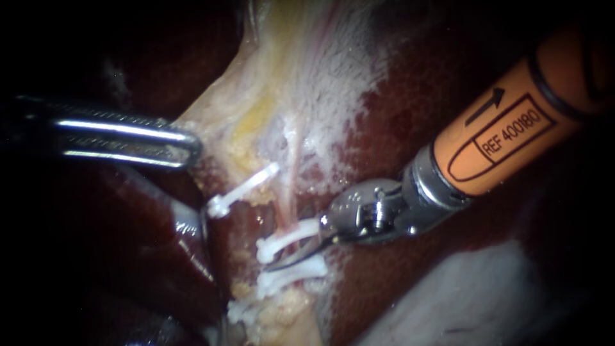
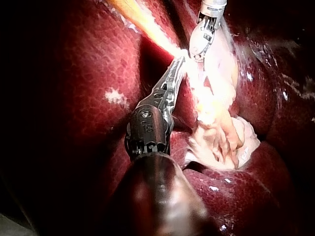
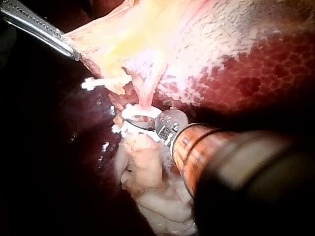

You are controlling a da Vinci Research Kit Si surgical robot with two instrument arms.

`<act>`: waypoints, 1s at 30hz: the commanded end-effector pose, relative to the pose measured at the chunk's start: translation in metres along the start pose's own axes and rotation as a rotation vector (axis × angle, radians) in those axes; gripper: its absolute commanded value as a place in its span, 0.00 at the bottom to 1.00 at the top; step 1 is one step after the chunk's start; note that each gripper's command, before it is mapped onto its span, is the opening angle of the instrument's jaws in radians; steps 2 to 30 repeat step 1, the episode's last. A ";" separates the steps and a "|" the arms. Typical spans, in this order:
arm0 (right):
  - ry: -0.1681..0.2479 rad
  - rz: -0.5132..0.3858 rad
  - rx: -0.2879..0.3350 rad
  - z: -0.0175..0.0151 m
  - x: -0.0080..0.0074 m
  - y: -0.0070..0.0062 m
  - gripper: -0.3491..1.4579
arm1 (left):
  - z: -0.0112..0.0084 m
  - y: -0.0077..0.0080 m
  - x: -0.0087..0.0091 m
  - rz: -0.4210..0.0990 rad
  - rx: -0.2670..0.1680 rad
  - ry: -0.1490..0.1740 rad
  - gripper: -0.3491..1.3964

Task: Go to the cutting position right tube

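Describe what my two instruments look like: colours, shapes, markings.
The left instrument is a dark shaft with a dark metal wrist and long shiny silver jaws, rounded at the end. The right instrument has an orange shaft with black printing and an arrow, a silver wrist and thin curved blades.

The slender steel left instrument (image 1: 186,146) loses its shaft in shadow toward the endoscope view's left edge, and in its own wrist view glare washes out its tip. The orange-shafted right instrument (image 1: 289,257) is cut off at the upper right edge. Its tip, among the white plastic clips (image 1: 285,238), is too small to show whether it touches the thin pink tube (image 1: 289,205). A pale grey mass (image 1: 474,301) is blurred.
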 end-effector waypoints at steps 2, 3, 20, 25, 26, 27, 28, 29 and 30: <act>0.000 0.000 0.000 0.0000 0.0000 0.0000 0.34 | 0.0000 0.0000 0.0000 0.000 0.000 0.000 0.00; 0.000 0.000 0.000 0.0000 0.0000 0.0000 0.34 | 0.0000 0.0000 0.0000 0.000 0.000 0.000 0.00; 0.000 0.000 0.000 0.0000 0.0000 0.0000 0.34 | 0.0000 0.0000 0.0000 0.000 0.000 0.000 0.00; 0.000 0.000 0.000 0.0000 0.0000 0.0000 0.34 | 0.0000 0.0000 0.0000 0.000 0.000 0.000 0.00; 0.000 0.000 0.000 0.0000 0.0000 0.0000 0.34 | 0.0000 0.0000 0.0000 0.000 0.000 0.000 0.00; 0.000 0.000 0.000 0.0000 0.0000 0.0000 0.34 | 0.0000 0.0000 0.0000 0.000 0.000 0.000 0.00; 0.000 0.000 0.000 0.0000 0.0000 0.0000 0.34 | 0.0000 0.0000 0.0000 0.000 0.000 0.000 0.00; 0.000 0.000 0.000 0.0000 0.0000 0.0000 0.34 | 0.0000 0.0000 0.0000 0.000 0.000 0.000 0.00; 0.000 0.000 0.000 0.0000 0.0000 0.0000 0.34 | 0.0000 0.0000 0.0000 0.000 0.000 0.000 0.00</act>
